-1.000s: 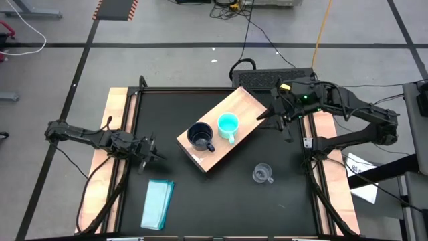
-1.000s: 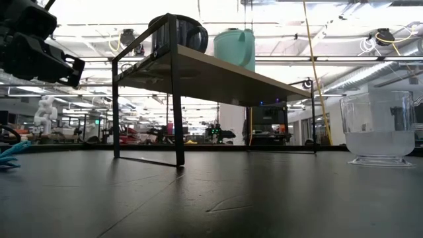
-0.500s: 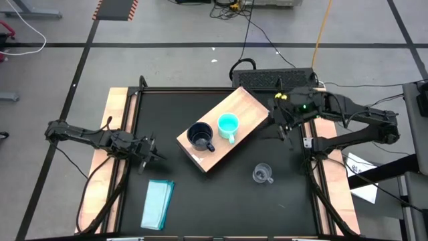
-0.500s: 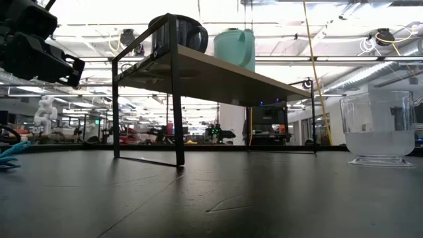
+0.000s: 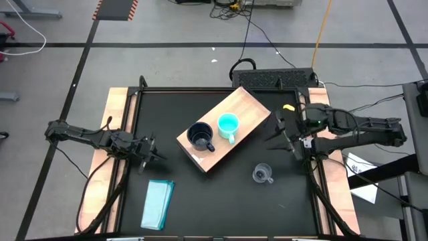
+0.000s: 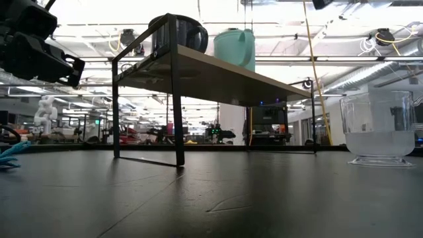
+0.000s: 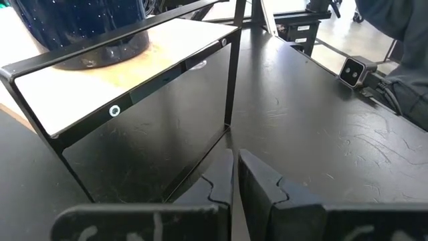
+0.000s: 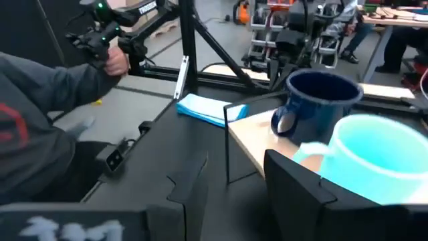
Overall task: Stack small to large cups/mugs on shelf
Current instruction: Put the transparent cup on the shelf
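1. From overhead I see the shelf (image 5: 224,128), a long pale wooden board on black legs, in the middle of the black table (image 5: 200,201). Its long axis runs diagonally, from the near left up toward the far right.
2. Two mugs stand upright on the shelf: the dark navy mug (image 5: 199,136) toward its near-left end and the turquoise mug (image 5: 228,124) just beside it, nearer the middle. Both handles point toward the near edge of the table.
3. The clear cup (image 5: 261,174) stands on the table, off the shelf, near its lower right side, with its handle pointing right.
4. The low view shows what the overhead cannot: the shelf is raised on thin legs, and the clear cup (image 6: 380,129) stands upright at table level.
5. The right gripper (image 5: 283,133) hovers off the shelf's right end, above the clear cup in the picture, its fingers spread wide in its wrist view.
6. The left gripper (image 5: 152,156) waits to the shelf's left, fingers pressed almost together.
7. A folded pale-teal cloth (image 5: 158,204) lies near the left front corner.
8. The right wrist view shows a person's grey sleeve (image 8: 40,100) beyond the table.
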